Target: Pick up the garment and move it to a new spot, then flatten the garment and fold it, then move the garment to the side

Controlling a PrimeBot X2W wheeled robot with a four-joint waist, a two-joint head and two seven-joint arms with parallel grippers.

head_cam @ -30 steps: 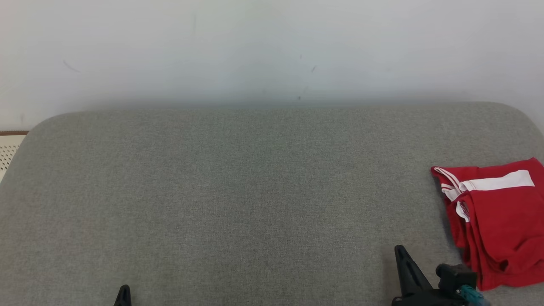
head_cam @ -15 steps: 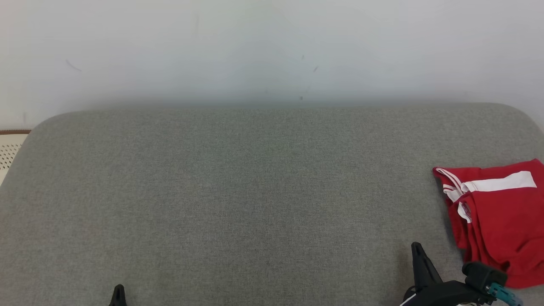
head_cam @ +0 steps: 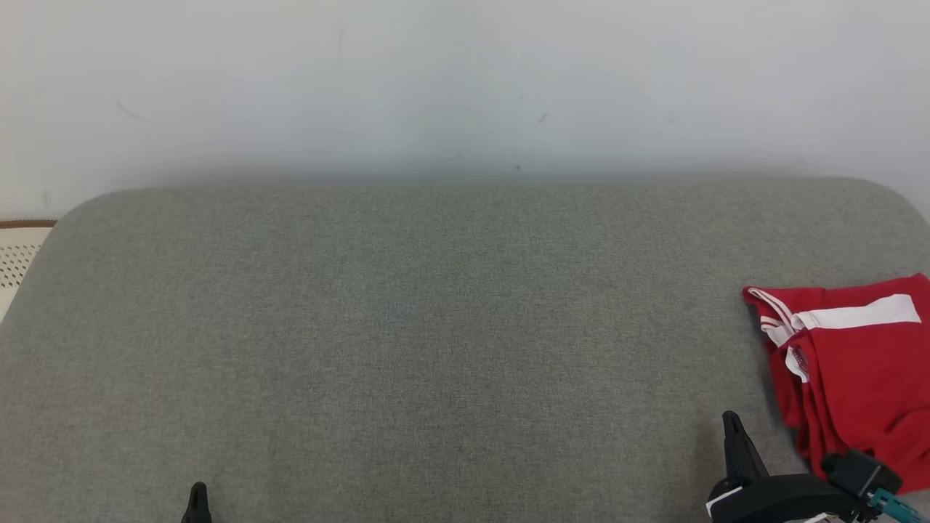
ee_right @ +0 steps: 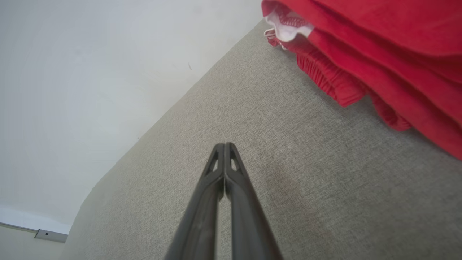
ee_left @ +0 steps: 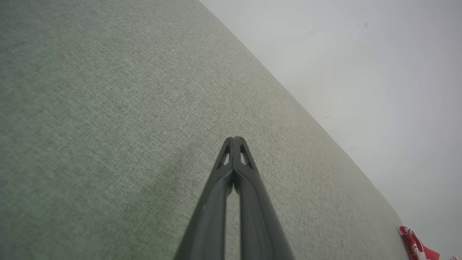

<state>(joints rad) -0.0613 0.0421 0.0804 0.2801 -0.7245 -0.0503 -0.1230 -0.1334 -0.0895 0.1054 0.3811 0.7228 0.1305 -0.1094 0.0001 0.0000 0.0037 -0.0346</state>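
Garment [head_cam: 854,370], red with a white band, lies folded in layers at the right edge of the grey upholstered cushion [head_cam: 436,327], and it runs past the head view's right border. We note the right gripper [head_cam: 731,423] near the cushion's front edge, just beside the garment's near left corner. Its fingers are pressed together, hold nothing, and their tips are clear of the cloth. We see the left gripper [head_cam: 197,490] at the front edge toward the left, well apart from the garment, fingers likewise pressed tip to tip. White wall [head_cam: 465,87] stands behind the cushion's far edge.
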